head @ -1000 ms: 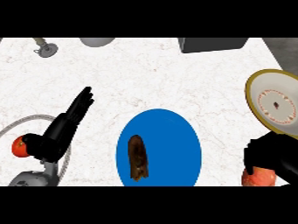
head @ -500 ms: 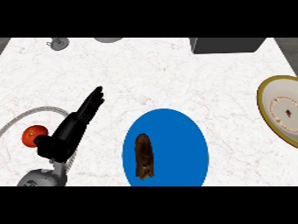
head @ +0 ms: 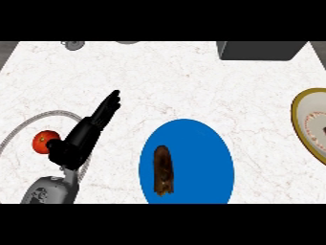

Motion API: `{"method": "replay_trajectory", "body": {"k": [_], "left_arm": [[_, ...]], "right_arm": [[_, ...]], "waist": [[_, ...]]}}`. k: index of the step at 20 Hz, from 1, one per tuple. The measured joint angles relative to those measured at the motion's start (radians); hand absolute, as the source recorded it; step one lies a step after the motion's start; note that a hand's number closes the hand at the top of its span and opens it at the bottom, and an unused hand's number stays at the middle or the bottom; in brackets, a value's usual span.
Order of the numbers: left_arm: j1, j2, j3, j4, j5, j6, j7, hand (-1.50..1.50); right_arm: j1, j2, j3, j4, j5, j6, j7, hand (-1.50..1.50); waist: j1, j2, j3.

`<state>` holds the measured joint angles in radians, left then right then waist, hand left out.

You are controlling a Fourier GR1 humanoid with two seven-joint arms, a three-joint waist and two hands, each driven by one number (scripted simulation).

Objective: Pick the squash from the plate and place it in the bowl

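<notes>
A long brown squash (head: 164, 169) lies lengthwise on the blue plate (head: 201, 143) near the counter's front middle. The bowl (head: 320, 127), cream with a gold rim and a red pattern inside, sits at the right edge, partly cut off. My left hand (head: 88, 131) is left of the plate, its fingers straight and pointing up toward the far right, holding nothing. It is apart from the plate. My right hand does not show.
A red tomato (head: 44, 141) lies inside a grey ring-shaped rim (head: 24, 125) at the left, just behind my left hand. A dark box (head: 260, 50) stands at the back right. Small grey items (head: 73, 45) sit at the far back edge.
The view has shifted, so plate and bowl sit further right. My right hand, seen at the lower right a second ago, has left the view. The left hand stays open.
</notes>
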<state>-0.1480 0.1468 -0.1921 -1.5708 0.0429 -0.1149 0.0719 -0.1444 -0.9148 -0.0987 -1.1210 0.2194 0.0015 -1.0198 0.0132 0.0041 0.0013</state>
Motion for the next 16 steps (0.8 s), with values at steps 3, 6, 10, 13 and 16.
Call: {"method": "replay_trajectory", "body": {"k": [3, 6, 10, 13, 16], "left_arm": [[-0.007, -0.008, -0.008, -0.007, -0.003, -0.004, 0.009, 0.00], [-0.005, -0.019, -0.021, -0.007, -0.012, -0.001, 0.010, 0.00], [-0.010, -0.014, -0.016, -0.013, -0.009, -0.012, 0.016, 0.00], [-0.018, -0.019, -0.009, -0.007, -0.011, -0.010, 0.017, 0.00], [-0.023, -0.019, 0.001, 0.010, -0.010, -0.016, 0.001, 0.00]], "right_arm": [[-0.072, 0.001, 0.062, 0.085, 0.105, -0.009, 0.019, 1.50], [-0.127, -0.007, 0.134, 0.169, 0.190, 0.027, 0.050, -1.50], [-0.238, 0.018, 0.203, 0.300, 0.245, 0.119, 0.057, -1.50], [-0.313, 0.039, 0.216, 0.387, 0.251, 0.157, 0.018, -1.50], [-0.361, 0.074, 0.203, 0.478, 0.236, 0.154, -0.002, -1.50]], "waist": [[0.014, 0.002, 0.000], [0.025, 0.005, 0.000], [0.035, 0.008, 0.001], [0.028, 0.006, 0.001], [0.024, 0.007, 0.001]]}}
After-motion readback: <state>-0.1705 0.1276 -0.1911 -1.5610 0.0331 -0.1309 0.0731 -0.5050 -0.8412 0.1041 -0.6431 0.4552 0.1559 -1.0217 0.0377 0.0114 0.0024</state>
